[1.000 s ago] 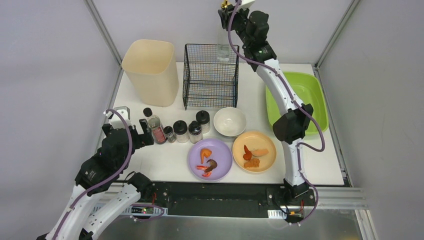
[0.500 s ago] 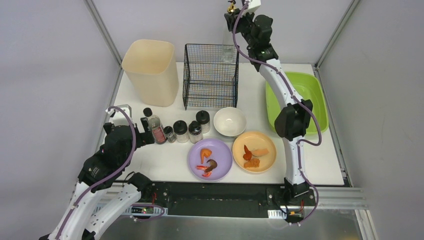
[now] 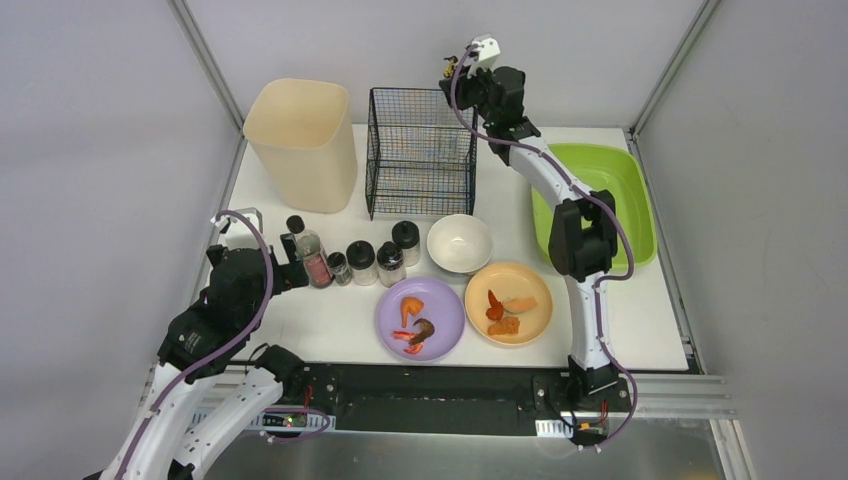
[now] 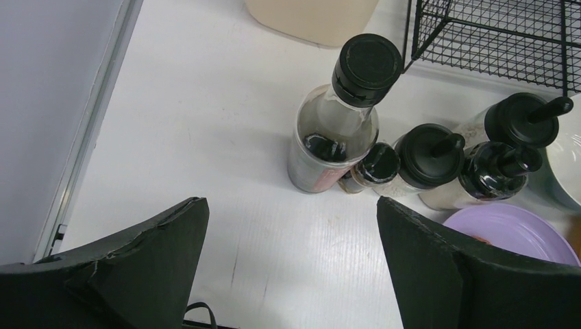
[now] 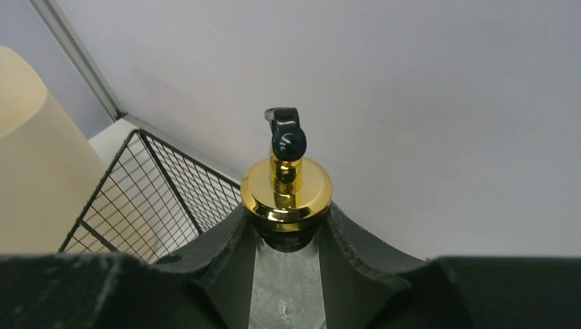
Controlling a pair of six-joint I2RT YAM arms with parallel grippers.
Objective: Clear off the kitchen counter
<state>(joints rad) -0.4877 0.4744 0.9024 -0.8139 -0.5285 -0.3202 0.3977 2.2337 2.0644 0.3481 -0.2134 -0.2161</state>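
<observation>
The white kitchen counter (image 3: 330,325) holds a black-capped sauce bottle (image 4: 336,137), a small jar (image 4: 373,168) and three black-lidded shakers (image 4: 431,157) in a row. A white bowl (image 3: 459,243), a purple plate (image 3: 445,305) and an orange plate (image 3: 520,280), both with food scraps, stand nearer the middle. My left gripper (image 4: 291,267) is open and empty, high over the counter just short of the sauce bottle. My right gripper (image 5: 288,233) is shut on a clear pump bottle with a gold collar (image 5: 286,195), held at the far right corner of the black wire basket (image 3: 420,150).
A tall cream bin (image 3: 302,143) stands at the back left beside the wire basket. A lime-green tub (image 3: 640,215) sits at the right edge. Grey walls and metal rails close in the counter on three sides.
My right arm has come down and slightly forward with the pump bottle, from high above the back wall to the basket's far right corner. My left gripper has edged slightly toward the sauce bottle.
</observation>
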